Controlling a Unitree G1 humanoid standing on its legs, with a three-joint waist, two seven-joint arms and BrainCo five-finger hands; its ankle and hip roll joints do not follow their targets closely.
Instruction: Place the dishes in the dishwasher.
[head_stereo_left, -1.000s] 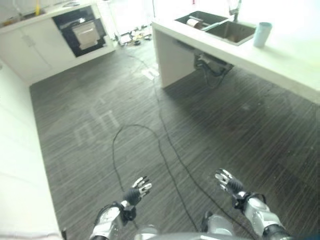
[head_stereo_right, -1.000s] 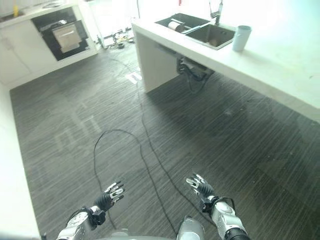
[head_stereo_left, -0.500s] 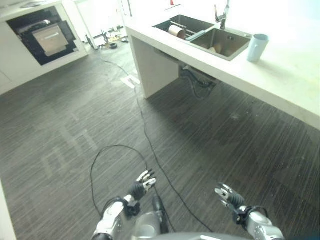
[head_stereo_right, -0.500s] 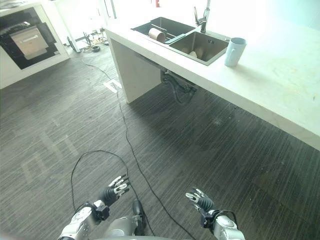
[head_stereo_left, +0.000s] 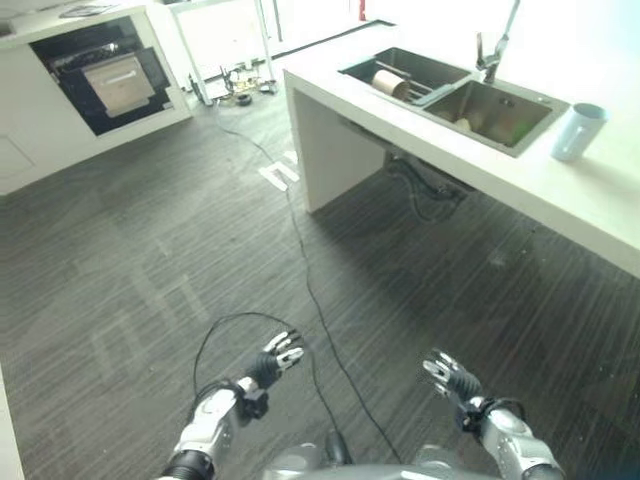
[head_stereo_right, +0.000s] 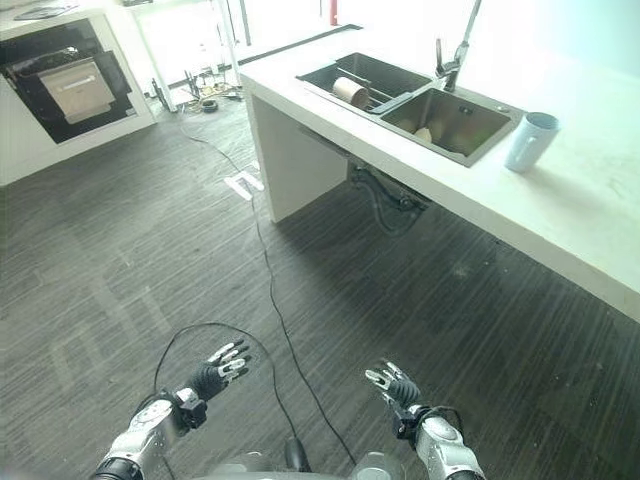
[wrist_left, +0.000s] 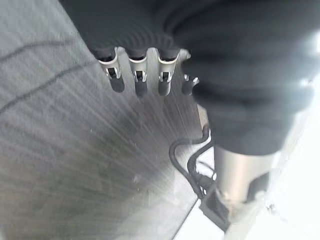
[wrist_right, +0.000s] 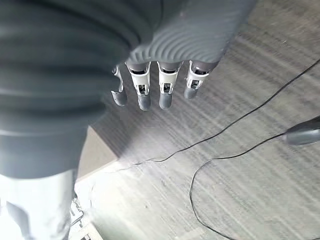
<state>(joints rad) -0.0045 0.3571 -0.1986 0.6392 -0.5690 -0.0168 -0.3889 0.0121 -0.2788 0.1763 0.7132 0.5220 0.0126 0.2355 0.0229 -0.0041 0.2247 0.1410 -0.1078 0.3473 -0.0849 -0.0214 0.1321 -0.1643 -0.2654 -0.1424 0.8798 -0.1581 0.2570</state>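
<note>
A brown cup (head_stereo_left: 386, 83) lies on a rack in the left basin of the steel double sink (head_stereo_left: 452, 84). A pale dish (head_stereo_right: 424, 134) rests in the right basin. A light blue cup (head_stereo_left: 578, 132) stands on the white counter (head_stereo_left: 600, 195) beside the sink. The dark-fronted dishwasher (head_stereo_left: 115, 80) sits in the far left cabinets, with a pale panel showing in its opening. My left hand (head_stereo_left: 272, 362) and right hand (head_stereo_left: 447, 376) hang low over the dark floor, far from the sink. Both are open and empty, fingers (wrist_left: 137, 75) and fingers (wrist_right: 150, 85) straight.
The counter's white end wall (head_stereo_left: 330, 150) stands between the floor and the sink, with pipes (head_stereo_left: 425, 180) under the basins. A tall faucet (head_stereo_left: 495, 50) rises behind the sink. A white sheet (head_stereo_left: 280, 172) lies on the floor, and small clutter (head_stereo_left: 235, 85) by the far wall.
The whole picture has shifted, so the camera moved; sink and dishwasher now sit further right. Both hands stay low, open and empty.
</note>
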